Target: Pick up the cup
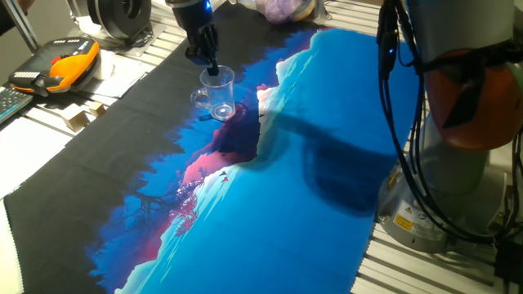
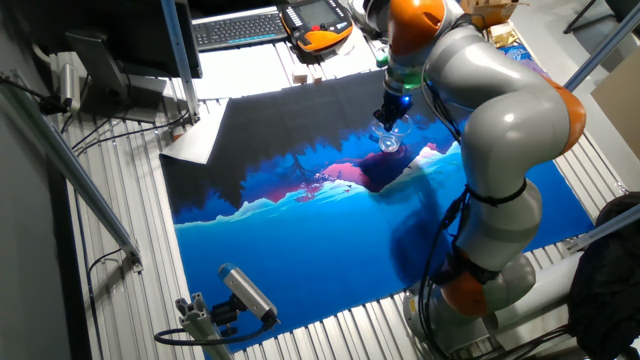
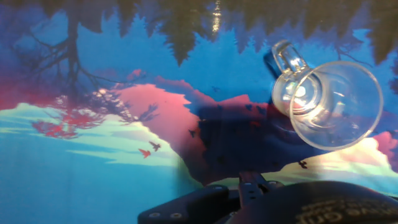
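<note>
fingers (image 1: 214, 69) well above rim, cup (image 1: 219, 94) upright, handle left

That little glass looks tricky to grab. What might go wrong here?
The fingers are still well above the cup's rim, and an off-centre squeeze might tip or push it. The cup is clear and smooth, so it may slip. The printed cloth underneath could let it slide.

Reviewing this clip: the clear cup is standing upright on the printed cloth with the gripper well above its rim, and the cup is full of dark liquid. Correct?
Not quite. The cup is empty: the hand view looks straight down into it and shows only clear walls and base with the cloth visible through them. The rest holds: in one fixed view the cup stands upright with the gripper well above its rim.
</note>
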Controlling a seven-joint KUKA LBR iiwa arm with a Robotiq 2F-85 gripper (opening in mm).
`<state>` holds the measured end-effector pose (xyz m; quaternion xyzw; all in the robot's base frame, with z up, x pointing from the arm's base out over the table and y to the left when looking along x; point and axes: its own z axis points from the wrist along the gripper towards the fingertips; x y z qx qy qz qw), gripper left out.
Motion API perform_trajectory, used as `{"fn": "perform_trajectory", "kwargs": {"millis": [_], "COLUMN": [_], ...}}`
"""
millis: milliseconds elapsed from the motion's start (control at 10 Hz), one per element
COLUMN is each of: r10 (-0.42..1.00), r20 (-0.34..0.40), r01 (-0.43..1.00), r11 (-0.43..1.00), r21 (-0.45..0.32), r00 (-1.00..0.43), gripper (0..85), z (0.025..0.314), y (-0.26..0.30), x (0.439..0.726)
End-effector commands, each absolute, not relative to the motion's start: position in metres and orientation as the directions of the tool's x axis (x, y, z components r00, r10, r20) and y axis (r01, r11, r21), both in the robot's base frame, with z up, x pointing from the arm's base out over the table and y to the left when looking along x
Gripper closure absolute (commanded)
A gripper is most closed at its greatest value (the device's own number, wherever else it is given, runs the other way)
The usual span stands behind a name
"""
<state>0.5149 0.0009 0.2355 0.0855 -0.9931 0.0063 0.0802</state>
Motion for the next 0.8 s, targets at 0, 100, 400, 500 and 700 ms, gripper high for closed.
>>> {"fn": "perform_trajectory", "kwargs": {"millis": [0,100,400,500,700], "r10": [-0.143,-0.128,-0.088,-0.087,-0.09], "r20": [0.158,0.158,0.148,0.145,0.151], "r01": [-0.144,-0.129,-0.091,-0.09,-0.09], "r11": [0.99,0.992,0.996,0.996,0.996], "r21": [0.007,0.002,-0.017,-0.013,0.004], "r00": [-0.977,-0.979,-0.985,-0.986,-0.984], "gripper": [85.0,85.0,51.0,51.0,51.0], "z": [0.236,0.236,0.23,0.225,0.211], "y": [0.001,0.001,0.0,-0.003,-0.01], "x": [0.515,0.515,0.524,0.53,0.542]}}
